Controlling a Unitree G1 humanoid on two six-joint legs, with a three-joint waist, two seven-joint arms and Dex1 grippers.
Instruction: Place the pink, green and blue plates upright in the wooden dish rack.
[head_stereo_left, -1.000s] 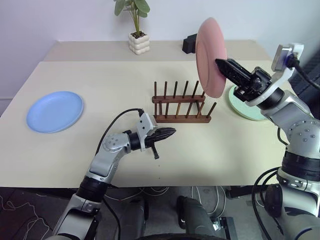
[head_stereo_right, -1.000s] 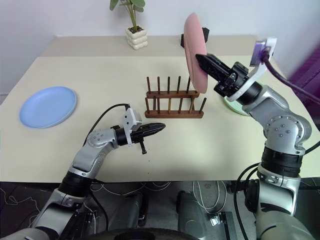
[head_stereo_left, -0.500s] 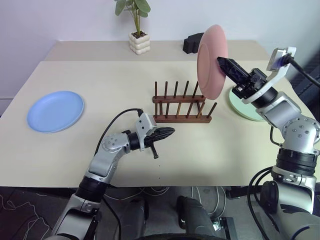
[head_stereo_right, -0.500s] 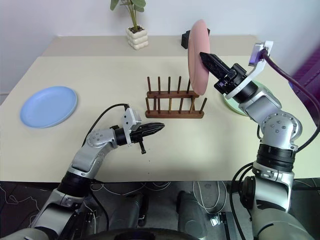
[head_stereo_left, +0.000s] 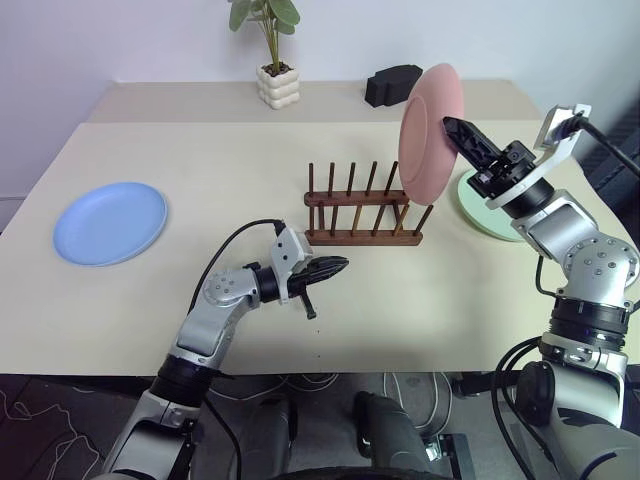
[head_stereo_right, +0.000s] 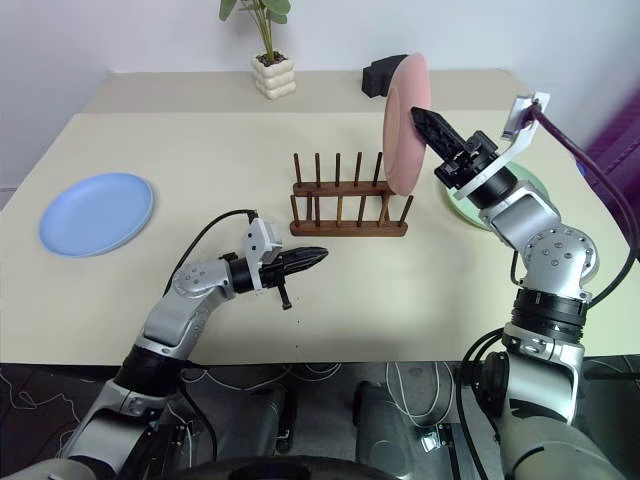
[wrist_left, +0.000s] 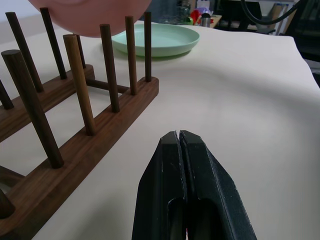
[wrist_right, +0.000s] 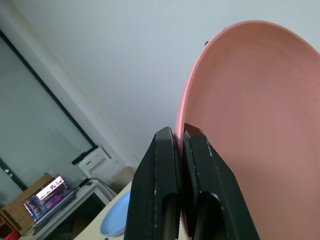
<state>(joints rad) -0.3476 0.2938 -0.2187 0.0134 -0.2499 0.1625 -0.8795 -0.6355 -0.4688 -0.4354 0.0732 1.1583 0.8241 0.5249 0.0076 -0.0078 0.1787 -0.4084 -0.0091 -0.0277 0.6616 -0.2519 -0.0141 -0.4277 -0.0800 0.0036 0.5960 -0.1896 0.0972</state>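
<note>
Above the right end of the wooden dish rack (head_stereo_left: 362, 208), the right gripper (head_stereo_left: 449, 127) holds the pink plate (head_stereo_left: 430, 129) on edge in the air, its two black fingers (wrist_right: 165, 190) clamped on the plate's rim, one on each face. The plate stands nearly upright, tilted slightly, with its lower edge just over the last pegs at that end and not seated between them. In the right wrist view the rim runs up from between the fingers, and the plate's concave face spreads to one side.

The rack sits near the middle of the beige table (head_stereo_left: 200, 160), its two dark rails lying across the robot's view, with rows of thin upright pegs and no plate in it. The green plate (head_stereo_left: 488, 210) lies flat on the table just beyond the rack's right end, partly hidden behind the right arm. The blue plate (head_stereo_left: 110, 222) lies flat far off on the left side of the table, well apart from the rack.

The left gripper (head_stereo_left: 343, 265) hovers low over the table in front of the rack, pointing to the right along it, its fingers pressed together on nothing; the left wrist view shows them meeting tip to tip with the rack's near rail off to the left.

At the table's far edge stand a potted plant in a white pot (head_stereo_left: 277, 84) and a black block (head_stereo_left: 391, 83).
</note>
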